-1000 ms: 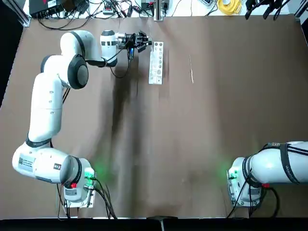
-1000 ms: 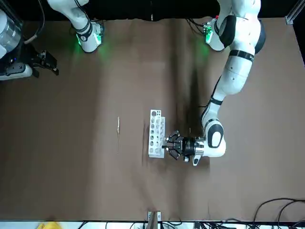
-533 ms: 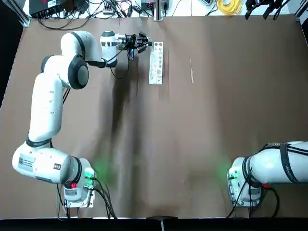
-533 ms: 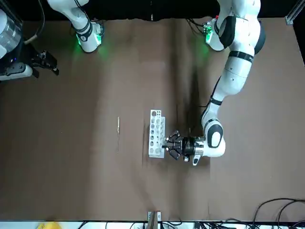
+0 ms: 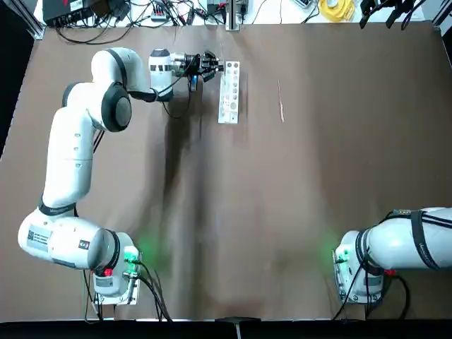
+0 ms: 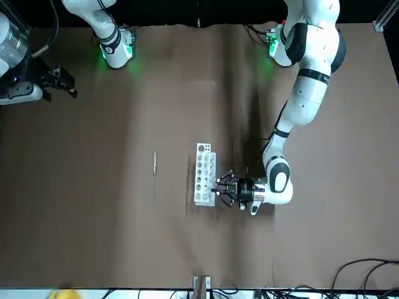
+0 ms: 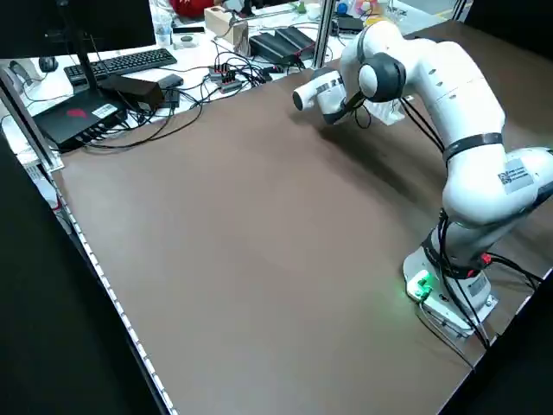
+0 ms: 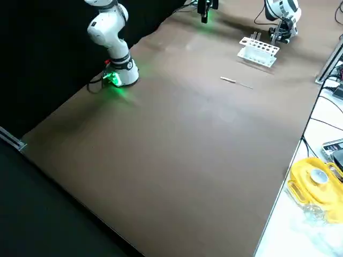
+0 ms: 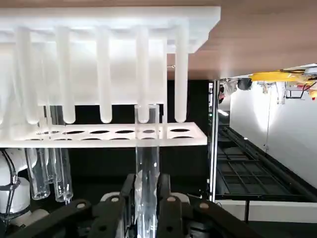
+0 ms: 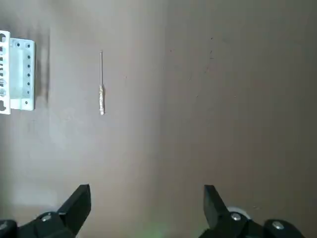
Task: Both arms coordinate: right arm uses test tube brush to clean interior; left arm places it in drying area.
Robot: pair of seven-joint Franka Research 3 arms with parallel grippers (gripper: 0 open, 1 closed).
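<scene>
Gripping a glass tube (image 9: 147,191), the left tool (image 5: 221,68) sits nearly closed round it at the rack (image 5: 229,92). Cleaning looks undone: the brush (image 5: 281,102) lies on the table (image 5: 318,176), at the rack's 3 o'clock from overhead. The right tool (image 10: 147,198) is spread wide and empty — pickup, scrubbing and placing to dry all seem left.

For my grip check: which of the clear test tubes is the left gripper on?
The tube between the left gripper's fingertips; the others stand apart.
</scene>
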